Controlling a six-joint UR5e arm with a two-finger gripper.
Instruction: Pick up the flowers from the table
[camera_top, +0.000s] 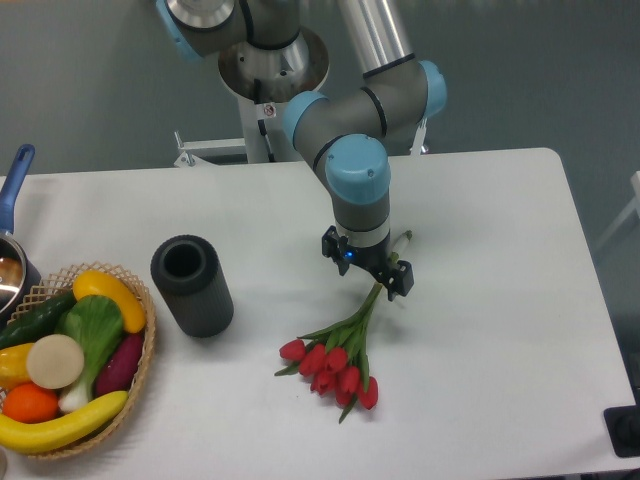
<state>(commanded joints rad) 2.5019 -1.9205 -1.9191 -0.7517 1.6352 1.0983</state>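
The flowers (335, 360) are a bunch of red tulips lying flat on the white table (500, 300), with the buds toward the front and the green stems running up and to the right. My gripper (368, 264) points straight down over the upper part of the stems. Its two black fingers (401, 279) stand apart, one on each side of the stems, and it looks open. The stem tips (404, 239) stick out behind the gripper. The gripper body hides the stretch of stems under it, so I cannot tell if the fingers touch them.
A dark grey cylinder (191, 284) stands left of the flowers. A wicker basket (150, 345) of toy vegetables and fruit sits at the front left edge. A pot with a blue handle (14, 190) is at the far left. The arm's base (272, 70) is behind the table.
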